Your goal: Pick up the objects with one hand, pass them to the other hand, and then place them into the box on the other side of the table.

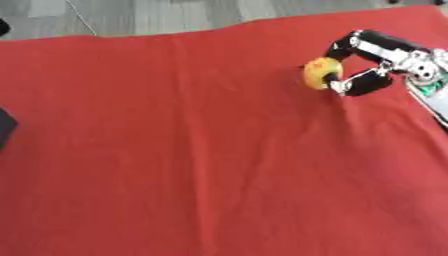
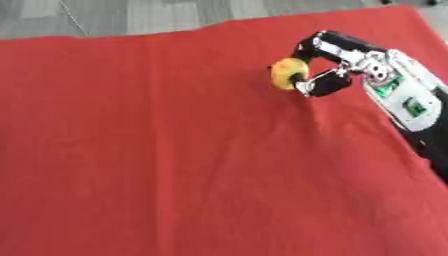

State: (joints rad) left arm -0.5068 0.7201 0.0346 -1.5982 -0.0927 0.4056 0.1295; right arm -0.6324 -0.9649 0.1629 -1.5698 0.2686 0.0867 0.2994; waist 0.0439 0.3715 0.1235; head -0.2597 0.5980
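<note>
One object is in play — a small round yellow-orange fruit [image 2: 286, 73], caught between the curled fingers and thumb of the right hand [image 2: 337, 60] over the far right part of the red cloth [image 1: 201, 150]. Whether it has lifted clear of the cloth I cannot tell. So the pickup looks under way, and by my reckoning everything else is left: the pass across, then the drop-off. The left hand shows in neither view, and no box is clearly visible — only a dark shape [image 1: 4, 127] at the cloth's left edge, too cropped to name.
</note>
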